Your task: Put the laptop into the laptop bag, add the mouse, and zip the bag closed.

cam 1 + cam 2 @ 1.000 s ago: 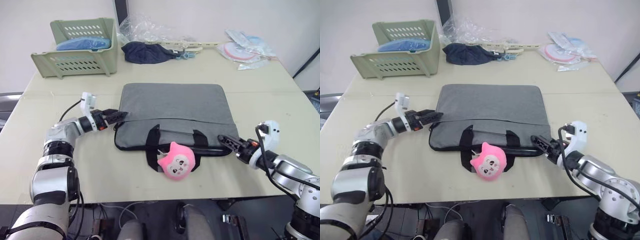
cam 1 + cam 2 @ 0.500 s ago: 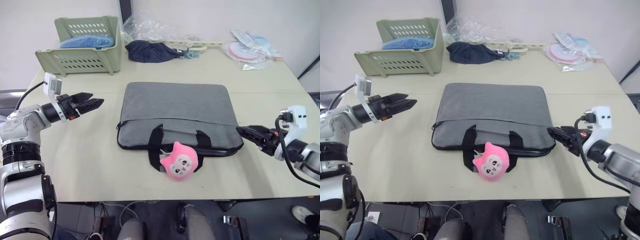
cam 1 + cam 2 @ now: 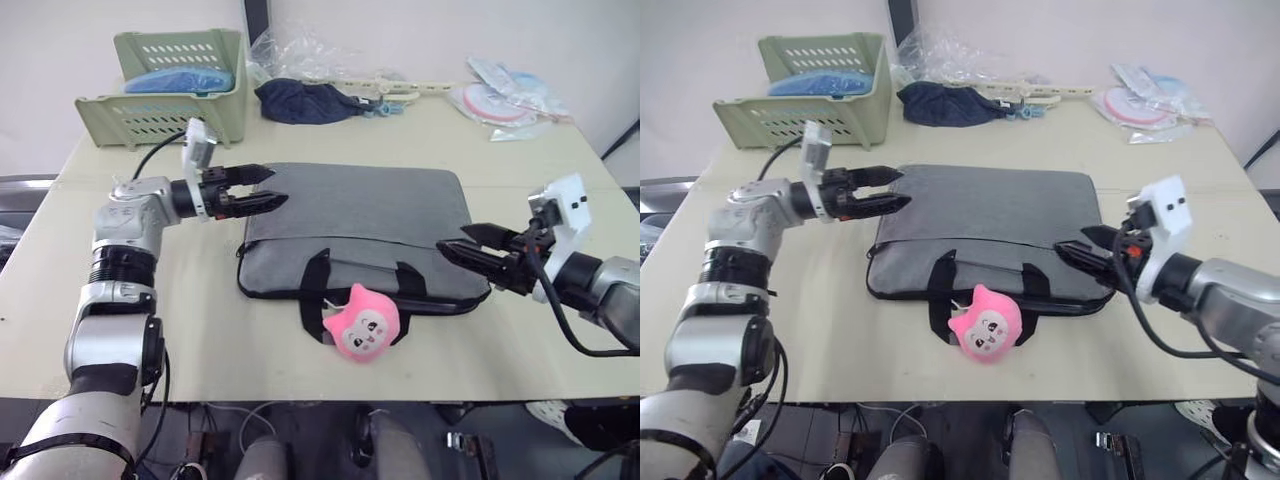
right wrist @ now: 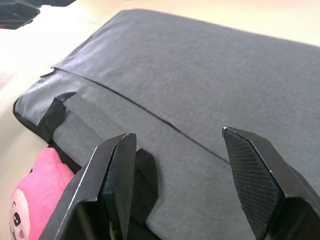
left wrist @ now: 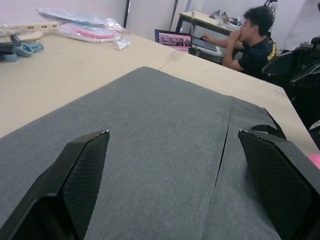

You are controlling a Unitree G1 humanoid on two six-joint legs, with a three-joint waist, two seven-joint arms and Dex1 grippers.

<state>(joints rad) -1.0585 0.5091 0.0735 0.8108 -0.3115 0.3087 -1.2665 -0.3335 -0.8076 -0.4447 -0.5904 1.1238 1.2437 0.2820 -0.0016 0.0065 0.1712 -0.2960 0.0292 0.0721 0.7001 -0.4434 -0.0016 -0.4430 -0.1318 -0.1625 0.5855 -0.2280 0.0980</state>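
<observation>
The grey laptop bag (image 3: 360, 215) lies flat in the middle of the table, with its black handles (image 3: 320, 290) toward the near edge. My left gripper (image 3: 272, 185) hovers open over the bag's far left corner, and the left wrist view shows grey fabric (image 5: 165, 110) between its fingers. Open as well, my right gripper (image 3: 455, 238) hangs above the bag's near right corner, by the pocket seam (image 4: 165, 122). Neither gripper holds anything. The laptop and the mouse are not in sight on the table.
A pink plush (image 3: 362, 322) rests against the handles at the bag's near edge. At the back stand a green basket (image 3: 170, 85), a dark navy cloth bundle (image 3: 300, 100) and plastic packets (image 3: 505, 100). A person (image 5: 252, 42) sits at a desk beyond the table.
Both grippers have swung in from the table's sides to above the bag, the left over its far left corner, the right over its near right corner. The bag and plush stay put.
</observation>
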